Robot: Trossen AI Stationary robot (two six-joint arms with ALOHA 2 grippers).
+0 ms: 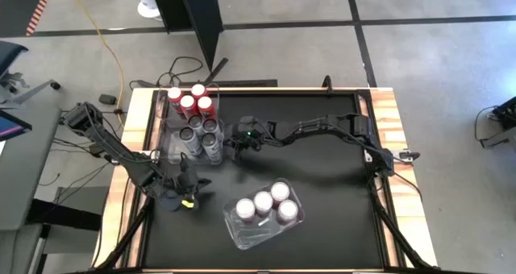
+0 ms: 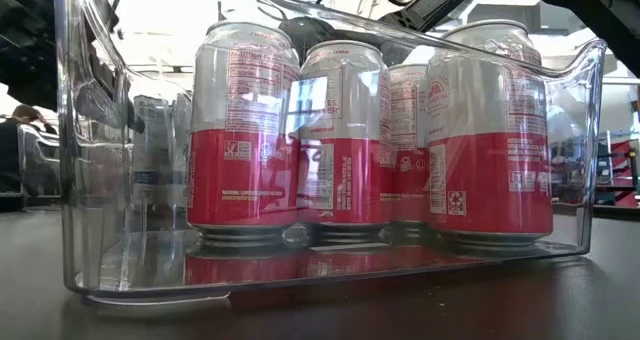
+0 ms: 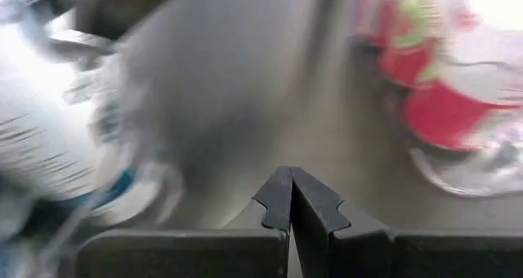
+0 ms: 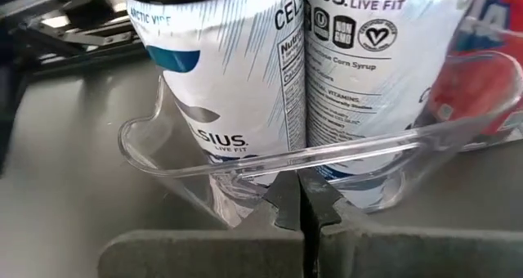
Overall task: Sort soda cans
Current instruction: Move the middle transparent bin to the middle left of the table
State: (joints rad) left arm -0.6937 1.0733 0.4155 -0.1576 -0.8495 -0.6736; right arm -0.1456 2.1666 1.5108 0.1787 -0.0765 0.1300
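A clear tub at the table's far left holds red cans at its far end and white-grey cans at its near end. In the right wrist view, two white cans stand behind that tub's wall. A second clear tub, near the table's middle, holds several white-and-red cans, which stand upright in the low view. My right gripper is shut, level at the first tub's right side. My left gripper is shut, low over the table near the first tub's near end. My right gripper's shut fingertips come level from the table's right, up against the clear tub's wall just below its rim. I cannot tell whether they touch it. The tub stands flat on the table.
The black table top has wooden edges on the left and right. Bare table lies between the two tubs and toward the right. The right arm stretches across the far half. Cables lie on the floor beyond the far edge.
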